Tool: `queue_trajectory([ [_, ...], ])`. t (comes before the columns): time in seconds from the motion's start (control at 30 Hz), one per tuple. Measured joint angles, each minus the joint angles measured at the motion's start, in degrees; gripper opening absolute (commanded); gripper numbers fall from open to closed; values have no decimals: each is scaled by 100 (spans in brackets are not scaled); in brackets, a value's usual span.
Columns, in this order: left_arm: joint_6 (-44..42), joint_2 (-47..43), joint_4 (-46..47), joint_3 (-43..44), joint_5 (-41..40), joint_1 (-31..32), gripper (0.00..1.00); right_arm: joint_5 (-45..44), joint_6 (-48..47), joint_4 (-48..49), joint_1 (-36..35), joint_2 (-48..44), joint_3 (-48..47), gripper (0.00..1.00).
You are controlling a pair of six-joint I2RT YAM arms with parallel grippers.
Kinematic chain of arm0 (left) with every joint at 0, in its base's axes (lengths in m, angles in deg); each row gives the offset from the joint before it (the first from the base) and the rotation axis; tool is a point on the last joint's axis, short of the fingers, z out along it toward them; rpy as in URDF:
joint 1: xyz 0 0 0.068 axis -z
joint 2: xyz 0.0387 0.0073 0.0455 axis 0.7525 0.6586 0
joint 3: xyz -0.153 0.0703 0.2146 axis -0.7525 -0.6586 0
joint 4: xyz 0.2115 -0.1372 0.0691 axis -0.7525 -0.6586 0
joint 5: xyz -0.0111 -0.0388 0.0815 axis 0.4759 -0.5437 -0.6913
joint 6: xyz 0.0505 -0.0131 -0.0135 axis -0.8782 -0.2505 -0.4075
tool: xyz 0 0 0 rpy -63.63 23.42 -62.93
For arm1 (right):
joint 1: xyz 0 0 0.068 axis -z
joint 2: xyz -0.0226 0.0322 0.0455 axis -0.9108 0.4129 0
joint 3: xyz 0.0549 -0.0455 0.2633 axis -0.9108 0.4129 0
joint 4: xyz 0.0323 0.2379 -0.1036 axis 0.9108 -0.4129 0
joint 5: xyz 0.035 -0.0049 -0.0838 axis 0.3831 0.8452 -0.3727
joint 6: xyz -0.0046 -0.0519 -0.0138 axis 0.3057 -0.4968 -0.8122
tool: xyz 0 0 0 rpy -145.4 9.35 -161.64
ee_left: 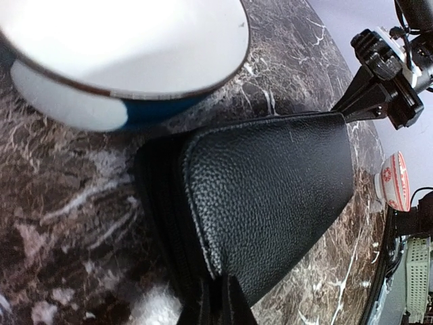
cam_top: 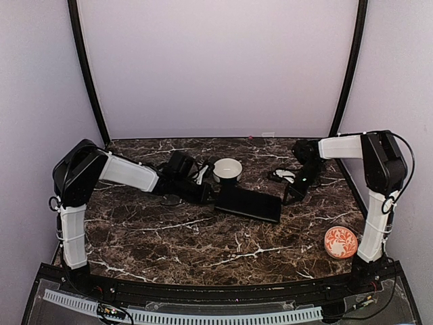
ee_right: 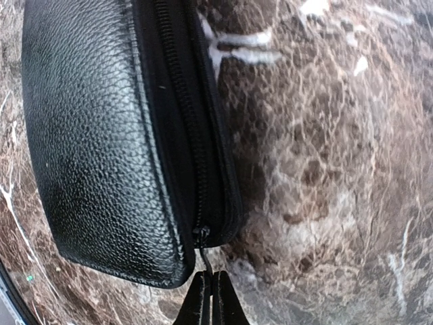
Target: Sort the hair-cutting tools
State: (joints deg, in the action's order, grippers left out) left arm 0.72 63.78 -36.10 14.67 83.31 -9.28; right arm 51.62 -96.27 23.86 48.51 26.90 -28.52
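Silver scissors and thin black sticks, the hair-cutting tools, show plainly in no view. Most likely they are inside the black leather case (cam_top: 248,203), which lies flat mid-table with its zip (ee_right: 186,135) closed along the edge that can be seen.

The step in hand looks to be zipping that case shut. The right gripper (ee_right: 210,298) is clenched on the zip pull (ee_right: 201,250) at a rounded corner of the case's right end. The left gripper (ee_left: 216,308) is clamped on the case's opposite end, pinching its edge. To do this well, the left arm should act as a firm anchor and press the case down. The right arm should draw the pull low and in line with the teeth, following the curve of the corner rather than tugging outward. A pull that lifts upward would likely drag the whole case or slip off the small tab.

If the tools are inside, they lie between the two sets of jaws, under the leather, and neither gripper touches them.

A white bowl (cam_top: 228,169) stands just beside the case's left end, close enough to be knocked if the case swings. A small pale shape (cam_top: 285,175) near the right wrist is part of the right gripper itself. An orange patterned dish (cam_top: 340,242) sits well apart, near the right arm's base, on the dark marble table (cam_top: 203,244).
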Motion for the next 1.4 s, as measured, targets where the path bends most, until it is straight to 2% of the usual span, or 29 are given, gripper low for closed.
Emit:
queue_trajectory([
  [0.2,431,-992,262,-1300,-269,81,0,66,146,214,-358,0,0,0],
  [0.5,1342,-3303,-4,-3429,-876,210,0,229,407,376,-1471,146,-350,0],
  [0.53,1443,-3550,-155,-3598,-1001,291,5,225,428,387,-1633,225,-457,0],
  [0.6,1591,-3912,-485,-3783,-1176,494,22,201,446,374,-1836,374,-603,0],
  [0.67,1617,-4159,-927,-3799,-1338,697,35,184,452,378,-2004,568,-767,0],
  [0.73,1550,-4315,-1526,-3639,-1613,938,38,170,455,374,-2100,723,-866,0],
  [0.87,595,-4186,-2365,-2756,-2258,1322,47,157,472,345,-2151,752,-927,0],
  [1.03,-715,-3357,-2437,-1517,-2879,1510,53,146,507,339,-2153,752,-927,0],
  [1.2,-1493,-2291,-2170,-968,-2747,1484,53,146,540,341,-2153,752,-927,0],
  [1.4,-1757,-1351,-1528,-671,-2387,1471,50,146,562,339,-2153,752,-927,0],
])
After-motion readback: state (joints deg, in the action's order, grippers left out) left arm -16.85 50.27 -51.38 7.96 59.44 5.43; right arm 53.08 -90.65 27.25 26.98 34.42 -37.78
